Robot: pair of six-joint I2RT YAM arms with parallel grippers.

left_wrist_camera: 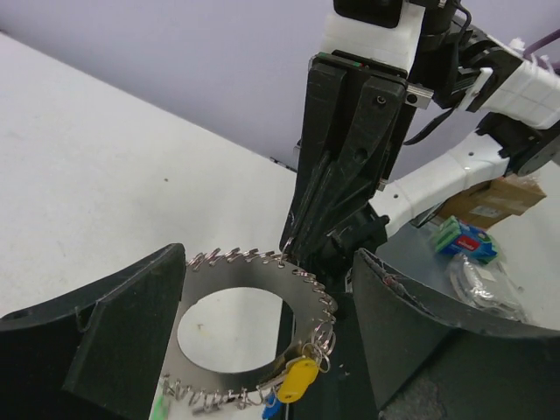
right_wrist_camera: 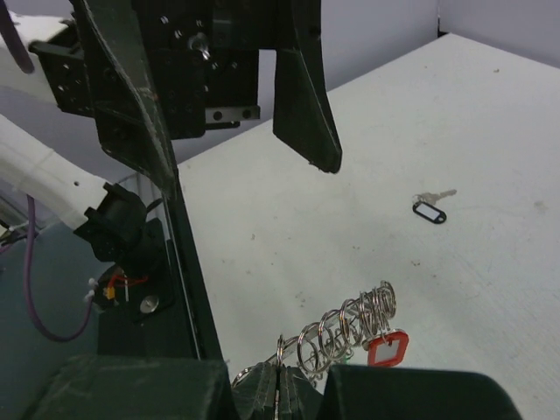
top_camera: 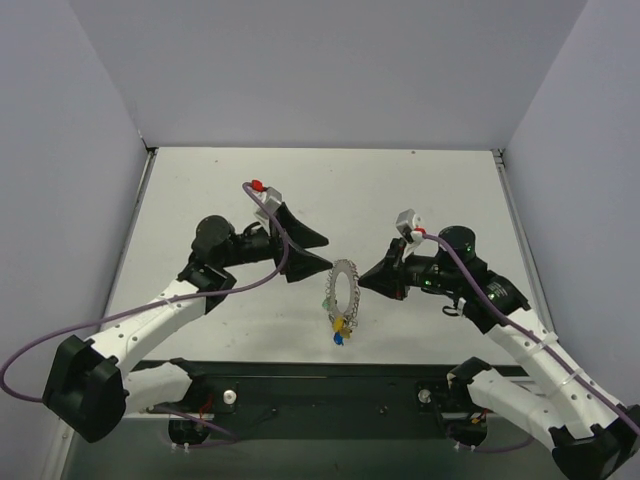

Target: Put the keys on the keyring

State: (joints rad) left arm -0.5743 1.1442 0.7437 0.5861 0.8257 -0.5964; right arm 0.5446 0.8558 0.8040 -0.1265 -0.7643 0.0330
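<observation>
The right gripper (top_camera: 364, 283) has its jaws pinched tight on the wire of the keyring (left_wrist_camera: 245, 256), gripping the rim nearest its own arm. The left gripper (top_camera: 327, 254) stands with jaws spread wide and holds nothing, its tips just beside the ring's opposite rim. From the left wrist the ring shows framed between the two black fingers (left_wrist_camera: 131, 341); whether it lies between them or just ahead of them I cannot tell.

The keyring hangs above the table (top_camera: 420, 190), standing on edge; from above it reads as a narrow ellipse, long axis running far to near, open face turned toward the left gripper. Small silver pieces fringe its rim; a red tag (right_wrist_camera: 387, 347) hangs among them close to the right jaws. At the ring's near, low end dangle a yellow-headed key (left_wrist_camera: 298, 380) and a blue-headed key (left_wrist_camera: 271, 404); a green piece (left_wrist_camera: 158, 409) shows at the lower rim.

A black-headed key (right_wrist_camera: 430, 211) lies flat on the table, well apart from both grippers; in the right wrist view its silver blade angles up and to the right.

The table's far and side edges, and the walls (top_camera: 330, 70) rising from them, stand well apart from both grippers.
</observation>
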